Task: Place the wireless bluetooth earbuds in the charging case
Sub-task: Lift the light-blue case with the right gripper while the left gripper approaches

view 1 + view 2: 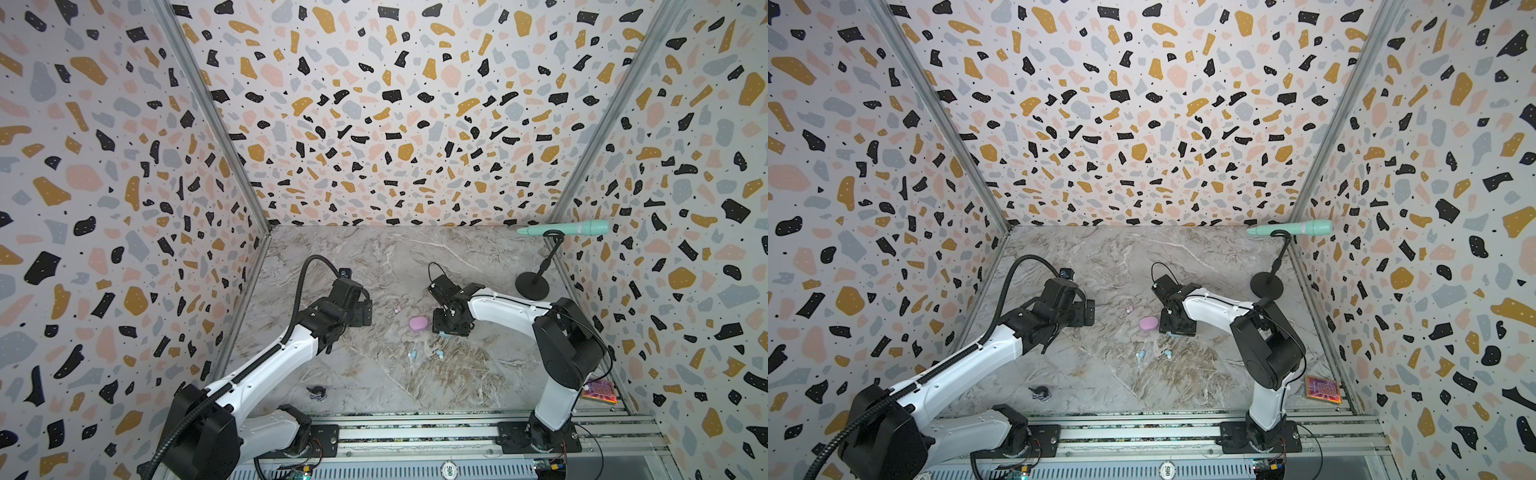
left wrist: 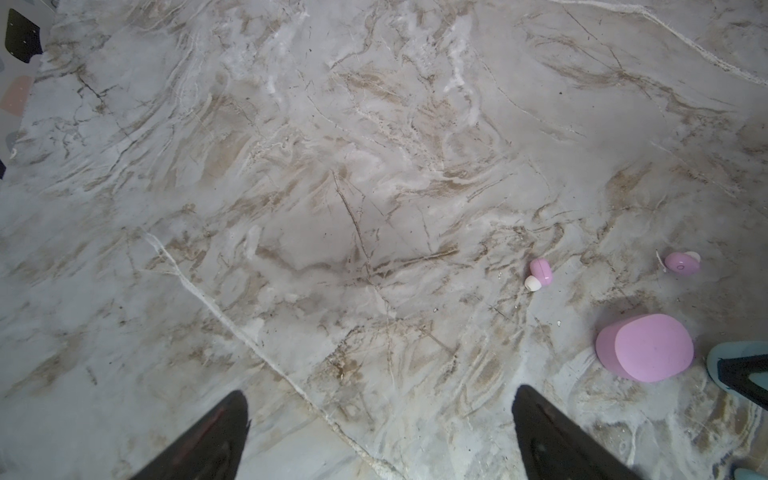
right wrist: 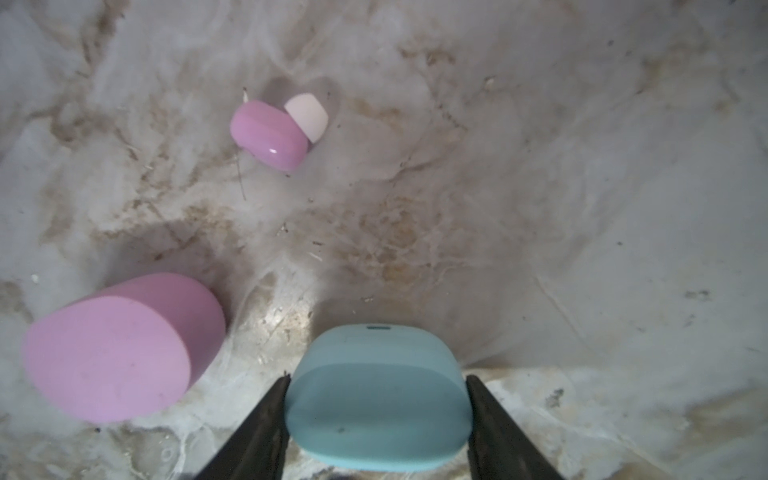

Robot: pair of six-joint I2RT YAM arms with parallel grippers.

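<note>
My right gripper [image 3: 378, 376] is shut on the closed pale blue charging case [image 3: 378, 399], with one finger pressed against each side of it on the marble table. A closed pink case [image 3: 116, 349] [image 1: 418, 323] lies just beside it. Two pink earbuds lie beyond the cases. The left wrist view shows two pink earbuds [image 2: 540, 272] [image 2: 681, 262]. Two blue earbuds [image 1: 412, 354] [image 1: 439, 354] lie nearer the front in both top views. My left gripper [image 2: 380, 409] hangs open and empty over bare table, left of the pink case.
A teal microphone [image 1: 565, 228] rests on a black stand [image 1: 532, 284] at the back right. A small dark object [image 1: 316, 392] lies front left and a colourful square card [image 1: 600, 390] front right. Patterned walls enclose three sides.
</note>
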